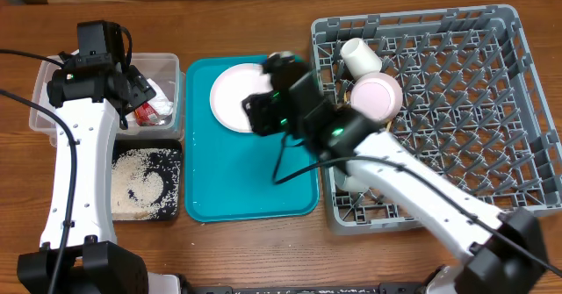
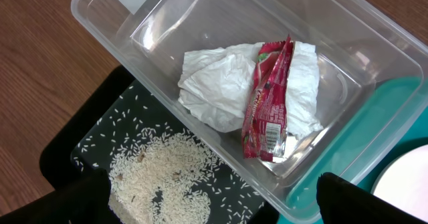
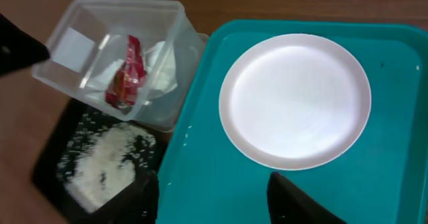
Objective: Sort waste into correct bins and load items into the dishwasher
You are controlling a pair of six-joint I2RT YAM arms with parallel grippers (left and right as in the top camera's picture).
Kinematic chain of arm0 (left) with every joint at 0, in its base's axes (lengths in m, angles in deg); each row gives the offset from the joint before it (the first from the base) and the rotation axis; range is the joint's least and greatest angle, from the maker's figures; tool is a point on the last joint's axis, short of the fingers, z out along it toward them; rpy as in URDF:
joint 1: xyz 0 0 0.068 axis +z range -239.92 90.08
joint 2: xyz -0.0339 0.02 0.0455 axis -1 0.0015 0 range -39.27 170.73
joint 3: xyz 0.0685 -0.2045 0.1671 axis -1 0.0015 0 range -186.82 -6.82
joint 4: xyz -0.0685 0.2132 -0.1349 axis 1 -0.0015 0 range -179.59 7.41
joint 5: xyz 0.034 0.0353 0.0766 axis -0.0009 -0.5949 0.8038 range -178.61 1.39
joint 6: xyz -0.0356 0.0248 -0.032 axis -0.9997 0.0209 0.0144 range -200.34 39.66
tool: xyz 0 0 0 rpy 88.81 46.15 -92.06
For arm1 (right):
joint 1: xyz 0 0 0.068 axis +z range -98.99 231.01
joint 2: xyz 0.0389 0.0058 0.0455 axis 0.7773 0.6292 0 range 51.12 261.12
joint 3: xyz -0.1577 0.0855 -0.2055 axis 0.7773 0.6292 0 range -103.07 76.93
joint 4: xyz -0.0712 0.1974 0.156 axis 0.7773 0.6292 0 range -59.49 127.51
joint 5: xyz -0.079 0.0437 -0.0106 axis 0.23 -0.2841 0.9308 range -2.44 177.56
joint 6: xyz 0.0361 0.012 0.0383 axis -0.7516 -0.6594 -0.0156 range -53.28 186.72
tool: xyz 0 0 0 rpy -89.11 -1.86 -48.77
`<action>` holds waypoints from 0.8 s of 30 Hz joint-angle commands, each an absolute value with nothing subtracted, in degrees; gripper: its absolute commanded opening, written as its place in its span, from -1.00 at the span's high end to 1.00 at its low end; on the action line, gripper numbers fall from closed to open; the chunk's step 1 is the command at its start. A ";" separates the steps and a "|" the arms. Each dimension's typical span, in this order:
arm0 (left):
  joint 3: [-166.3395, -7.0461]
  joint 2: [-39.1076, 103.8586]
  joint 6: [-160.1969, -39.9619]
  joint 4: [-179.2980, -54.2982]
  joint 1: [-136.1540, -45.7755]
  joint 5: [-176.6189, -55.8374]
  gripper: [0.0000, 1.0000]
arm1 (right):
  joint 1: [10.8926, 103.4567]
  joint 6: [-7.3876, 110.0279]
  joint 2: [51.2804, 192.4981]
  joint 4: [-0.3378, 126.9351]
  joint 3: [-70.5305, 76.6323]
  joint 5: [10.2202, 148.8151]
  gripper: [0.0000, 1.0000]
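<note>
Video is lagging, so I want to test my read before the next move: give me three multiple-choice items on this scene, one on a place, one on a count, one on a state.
1. Where is the red wrapper?
A. in the clear tub, on the napkin
B. on the black tray
C. in the grey rack

2. How many plates lie on the teal tray?
A. none
B. one
C. two

3. The left pincer is:
A. shut on the wrapper
B. shut on the napkin
C. open and empty

Answers:
1 A: the left wrist view shows it inside the tub, over the napkin.
2 B: a single white plate lies there.
3 C: its fingers stand wide apart with nothing between them.
</note>
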State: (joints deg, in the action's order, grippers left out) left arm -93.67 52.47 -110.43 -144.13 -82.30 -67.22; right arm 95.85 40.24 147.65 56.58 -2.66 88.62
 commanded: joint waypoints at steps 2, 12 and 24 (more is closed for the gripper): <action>-94.95 51.58 -111.24 -144.04 -82.10 -67.53 -1.00 | 98.15 43.19 151.73 54.48 -3.71 98.33 -0.09; -94.95 51.58 -111.22 -144.06 -82.10 -67.55 -0.99 | 98.15 43.17 157.77 53.19 -3.71 98.28 -0.20; -94.95 51.60 -111.24 -144.04 -82.10 -67.53 -1.00 | 98.04 47.76 163.28 48.62 -3.71 98.30 -0.21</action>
State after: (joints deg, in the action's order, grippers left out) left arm -93.67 52.47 -110.43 -144.13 -82.30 -67.22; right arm 98.25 45.40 160.98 49.34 -2.66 97.49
